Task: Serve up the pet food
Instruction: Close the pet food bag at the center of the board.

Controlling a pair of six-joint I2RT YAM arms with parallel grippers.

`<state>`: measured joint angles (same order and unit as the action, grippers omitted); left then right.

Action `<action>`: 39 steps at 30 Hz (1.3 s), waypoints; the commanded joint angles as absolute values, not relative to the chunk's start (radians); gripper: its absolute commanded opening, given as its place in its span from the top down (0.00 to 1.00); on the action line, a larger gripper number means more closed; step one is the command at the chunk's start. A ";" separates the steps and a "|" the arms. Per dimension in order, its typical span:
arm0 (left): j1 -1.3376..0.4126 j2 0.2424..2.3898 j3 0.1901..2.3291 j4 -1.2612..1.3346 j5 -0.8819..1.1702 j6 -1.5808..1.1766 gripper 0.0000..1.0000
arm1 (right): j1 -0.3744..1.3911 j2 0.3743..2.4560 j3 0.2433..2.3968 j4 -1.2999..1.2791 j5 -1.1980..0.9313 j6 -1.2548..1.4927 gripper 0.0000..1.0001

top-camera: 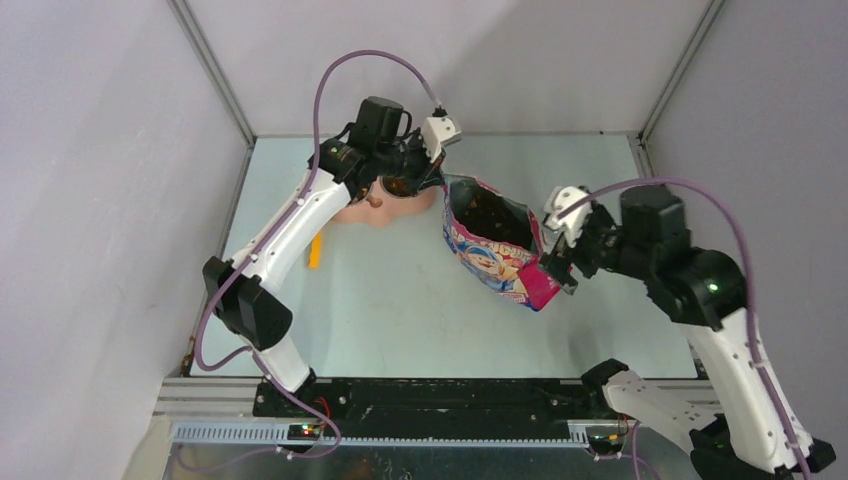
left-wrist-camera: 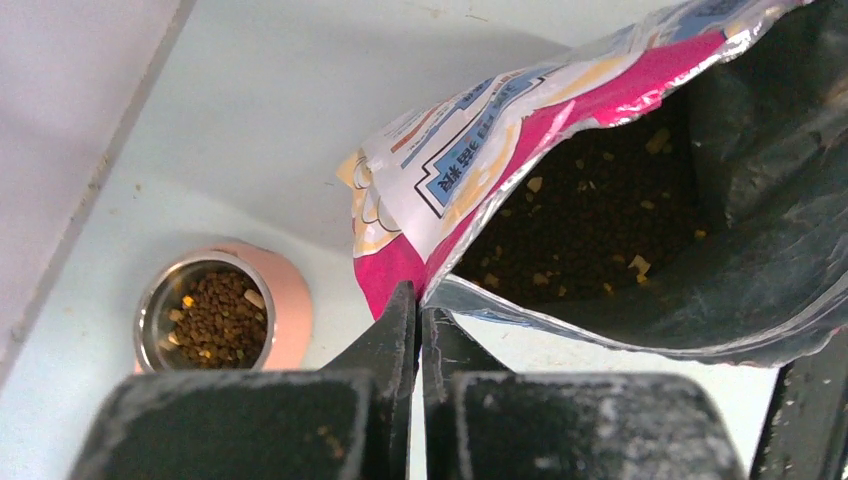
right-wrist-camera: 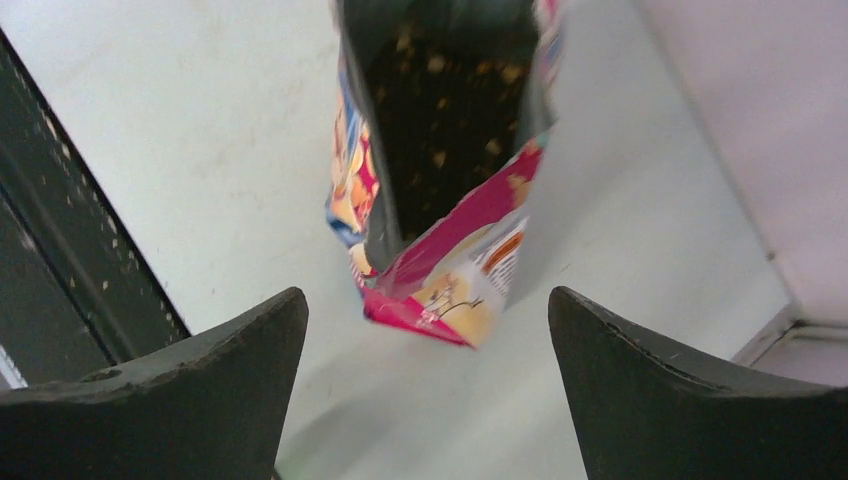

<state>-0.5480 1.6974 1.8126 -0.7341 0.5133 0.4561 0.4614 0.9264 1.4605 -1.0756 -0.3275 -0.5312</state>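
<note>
The pet food (left-wrist-camera: 590,210) lies dark and loose inside the open bag (top-camera: 490,250), which stands near the middle of the bench (top-camera: 400,310). Some kibble already fills a steel bowl (left-wrist-camera: 215,320) of the pink feeder (left-wrist-camera: 290,300), just left of the bag. The left fingers (left-wrist-camera: 395,330) pinch tight on the bag's far rim corner. The right fingers (right-wrist-camera: 230,350) gape wide at its near corner, gripping nothing. On that one thin pinch the bag could slip, sag or tip, spilling kibble across the bench.
</note>
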 commanded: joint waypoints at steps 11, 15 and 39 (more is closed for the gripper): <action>-0.553 1.576 1.778 -0.579 0.422 0.199 1.00 | 0.541 0.969 1.326 -0.919 -0.184 -0.396 0.12; -0.554 1.590 1.794 -0.579 0.409 0.181 1.00 | 0.565 0.971 1.290 -0.876 -0.138 -0.395 0.20; -0.554 1.682 1.888 -0.603 0.268 0.157 1.00 | 0.710 0.986 1.244 -0.911 0.111 -0.476 0.76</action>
